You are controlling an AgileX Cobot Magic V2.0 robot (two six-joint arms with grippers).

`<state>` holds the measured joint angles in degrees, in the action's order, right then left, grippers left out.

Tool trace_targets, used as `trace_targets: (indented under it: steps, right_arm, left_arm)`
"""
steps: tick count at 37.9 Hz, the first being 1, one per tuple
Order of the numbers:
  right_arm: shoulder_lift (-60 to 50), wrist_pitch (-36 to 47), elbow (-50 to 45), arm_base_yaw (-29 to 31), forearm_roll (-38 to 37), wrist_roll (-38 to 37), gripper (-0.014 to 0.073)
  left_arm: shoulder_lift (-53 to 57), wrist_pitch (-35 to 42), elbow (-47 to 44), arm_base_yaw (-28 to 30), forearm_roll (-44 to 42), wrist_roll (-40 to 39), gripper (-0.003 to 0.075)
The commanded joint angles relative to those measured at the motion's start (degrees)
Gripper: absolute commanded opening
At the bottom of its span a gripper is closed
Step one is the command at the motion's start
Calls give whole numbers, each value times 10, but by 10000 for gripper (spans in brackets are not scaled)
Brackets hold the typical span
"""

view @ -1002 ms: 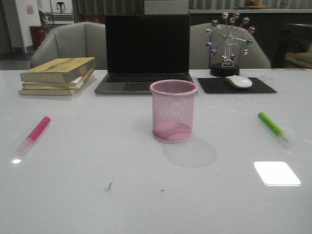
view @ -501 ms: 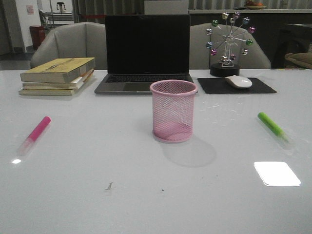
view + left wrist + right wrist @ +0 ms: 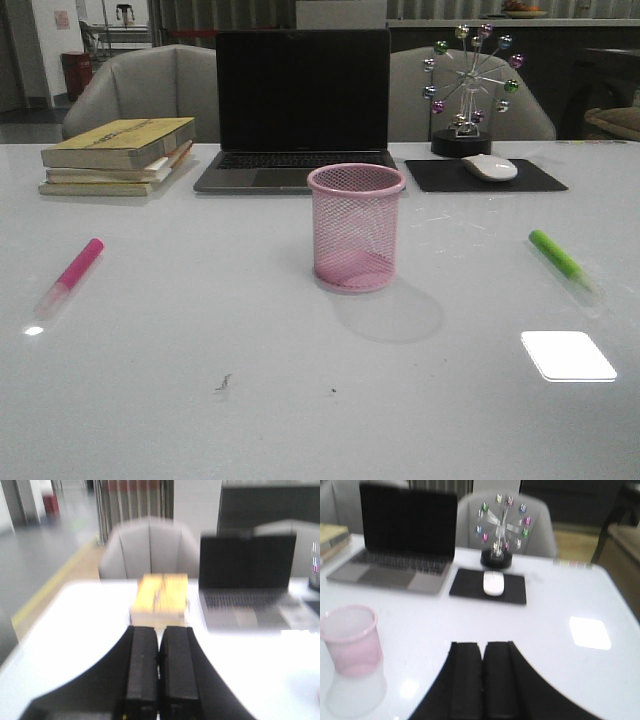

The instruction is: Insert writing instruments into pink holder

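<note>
The pink holder [image 3: 356,227] stands upright and empty at the middle of the white table [image 3: 250,400]; it also shows in the right wrist view as the pink holder [image 3: 351,639]. The hot pink marker [image 3: 69,276] lies flat at the left. The green marker [image 3: 563,264] lies flat at the right. Neither arm appears in the front view. My left gripper [image 3: 159,630] is shut with nothing in it, pointing toward the books. My right gripper [image 3: 482,645] is shut and empty, to the right of the holder. Neither marker shows in the wrist views.
A stack of yellow books [image 3: 118,155] lies at the back left. An open laptop [image 3: 298,110] stands behind the holder. A white mouse [image 3: 489,167] rests on a black pad [image 3: 485,176], with a small ferris-wheel ornament [image 3: 467,90] behind it.
</note>
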<state>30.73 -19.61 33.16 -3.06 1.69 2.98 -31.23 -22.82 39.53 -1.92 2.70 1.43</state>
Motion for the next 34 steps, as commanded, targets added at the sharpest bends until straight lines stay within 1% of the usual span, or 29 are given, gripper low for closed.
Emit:
trace_targets:
  steps: [1, 3, 7, 10, 13, 16, 18, 20, 27, 31, 34]
  right_arm:
    - [26, 16, 21, -1, 2, 4, 31]
    - [35, 2, 21, -1, 2, 4, 31]
    - [43, -24, 21, -1, 2, 4, 37]
    - [45, -39, 21, -1, 2, 4, 84]
    - [45, -50, 21, -1, 2, 4, 197]
    - [45, -58, 21, -1, 2, 4, 366]
    - [45, -58, 21, -1, 2, 4, 430]
    - [45, -58, 21, -1, 2, 4, 443]
    - [53, -111, 20, -1, 22, 3, 440]
    - [94, -122, 26, -1, 25, -13, 440]
    - [145, -122, 49, -1, 25, -30, 440]
  left_arm:
    - [-28, -21, 20, 1, 22, 1, 99]
    - [-35, -37, 20, 1, 22, 1, 100]
    - [-41, -37, 20, 1, 22, 1, 115]
    - [-41, -36, 20, 1, 22, 1, 155]
    - [-41, -36, 20, 1, 22, 1, 250]
    - [-41, -36, 20, 1, 22, 1, 403]
    - [-41, -34, 20, 1, 22, 1, 442]
    - [-41, -35, 20, 1, 22, 1, 437]
    - [-41, -38, 20, 1, 22, 1, 435]
    - [-41, -45, 20, 1, 22, 1, 435]
    - [-41, -56, 20, 1, 28, 1, 435]
